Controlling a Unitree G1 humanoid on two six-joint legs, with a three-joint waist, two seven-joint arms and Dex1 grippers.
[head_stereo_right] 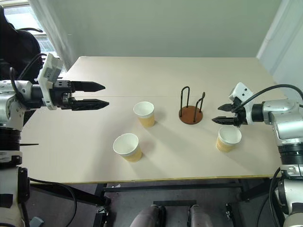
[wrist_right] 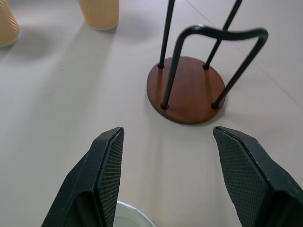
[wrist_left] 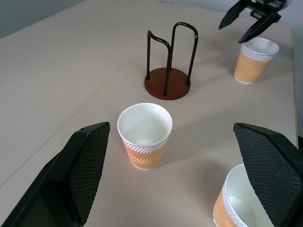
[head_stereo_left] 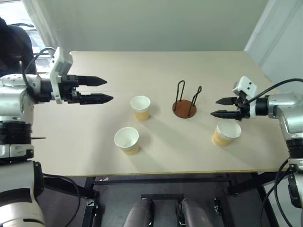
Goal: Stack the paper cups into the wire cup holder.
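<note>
The left gripper [head_stereo_left: 108, 90] is open and the right gripper [head_stereo_left: 214, 107] is part open, both holding nothing; the three paper cups [head_stereo_left: 140, 108] stand around the wire cup holder [head_stereo_left: 185, 101], at its 9, 8 and 4 o'clock.

White rims and ribbed tan-yellow sides are seen on the paper cups [head_stereo_left: 140, 108], black wire and a reddish-brown base on the wire cup holder [head_stereo_left: 184, 109], pale beige on the bench [head_stereo_left: 85, 142].

The paper cups [wrist_left: 144, 136] are showing ribbed tan walls and smooth white insides. The wire cup holder [wrist_right: 189, 90] is pairing glossy black wire with a smooth reddish-brown disc, sitting on the matt beige counter [head_stereo_left: 94, 142].
</note>
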